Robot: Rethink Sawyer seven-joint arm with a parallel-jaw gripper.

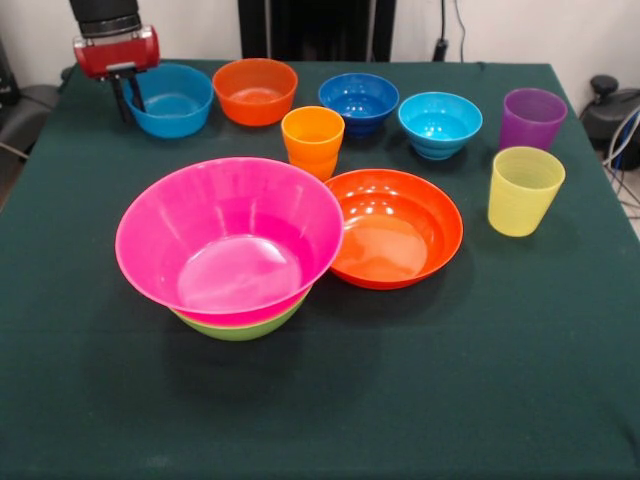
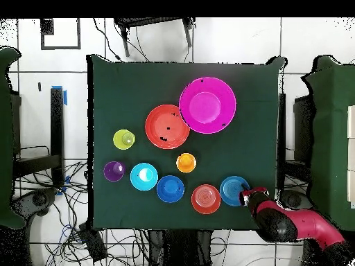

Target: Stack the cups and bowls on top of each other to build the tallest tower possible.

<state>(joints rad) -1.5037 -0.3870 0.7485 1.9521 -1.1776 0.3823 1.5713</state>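
The tool (image 1: 128,98) hangs at the far left corner of the desk (image 1: 420,400), its two dark fingers spread apart and holding nothing. They straddle the left rim of the blue bowl (image 1: 172,98), one finger outside the wall and one just inside. From overhead the tool (image 2: 247,196) sits at that same bowl's edge (image 2: 232,188).

The step in hand appears to be a rim pick on this bowl.

1. Lower until the fingers overlap the wall well below the lip, then close. A shallow bite on glossy plastic is likely to slip.
2. Lift straight up before travelling. The small orange bowl (image 1: 255,90) stands just right of it, and a sideways drag would knock it.
3. Carry toward the tower (image 1: 230,250), which stands near centre-left: the pink bowl (image 1: 228,235) nested in the green bowl (image 1: 240,327).
4. Keep the bowl level and release low over the pink bowl's centre; a rim-held bowl tends to tilt.

The shallow orange bowl (image 1: 392,226) touches or nearly touches the tower on its right. The orange cup (image 1: 312,141) stands just beyond. The remaining bowls, dark blue (image 1: 358,100) and cyan (image 1: 439,123), and the purple (image 1: 532,117) and yellow (image 1: 525,190) cups, lie to the right, unstacked.
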